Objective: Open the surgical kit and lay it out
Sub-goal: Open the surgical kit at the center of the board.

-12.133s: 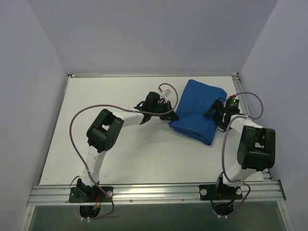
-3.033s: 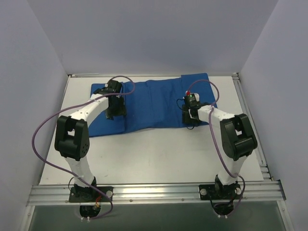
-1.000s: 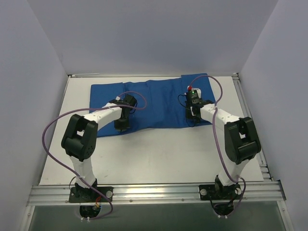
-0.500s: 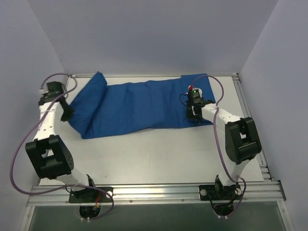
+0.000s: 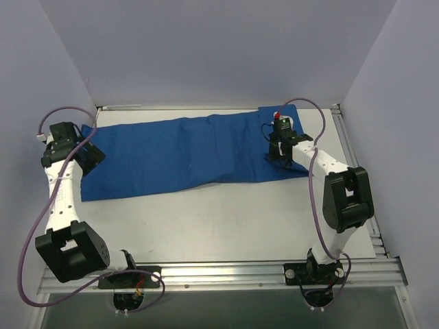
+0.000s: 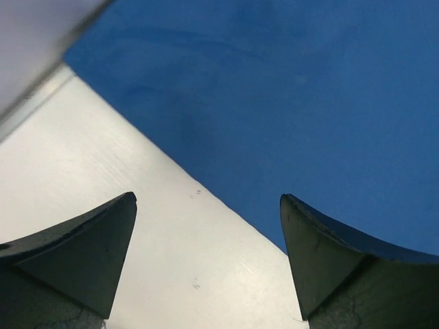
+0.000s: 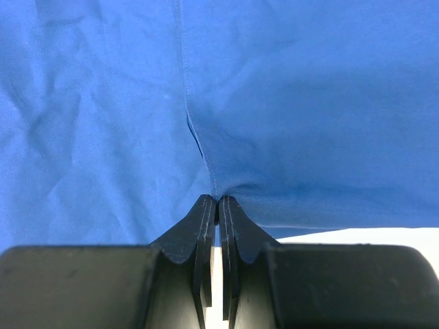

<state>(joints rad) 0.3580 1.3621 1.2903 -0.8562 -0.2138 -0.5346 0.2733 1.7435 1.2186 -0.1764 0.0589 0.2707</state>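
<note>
The surgical kit shows as a blue cloth wrap (image 5: 185, 154) spread in a long strip across the far half of the table; its contents are hidden. My left gripper (image 5: 88, 156) hovers at the wrap's left end, open. In the left wrist view its gripper (image 6: 207, 199) holds nothing, with white table between the fingers (image 6: 89, 247) and the wrap's edge (image 6: 288, 89) just beyond. My right gripper (image 5: 276, 156) sits on the wrap's right part. The right wrist view has this gripper (image 7: 218, 200) shut on a pinched hem of the wrap (image 7: 295, 103).
The white table (image 5: 219, 219) is boxed in by pale walls on the left, back and right. A metal rail (image 5: 219, 271) carries both arm bases along the near edge. Purple cables loop off each arm.
My left gripper has opened and let go of the wrap's left end, which was lifted and folded half a second ago and now lies flat. The right gripper stays shut on the hem.
</note>
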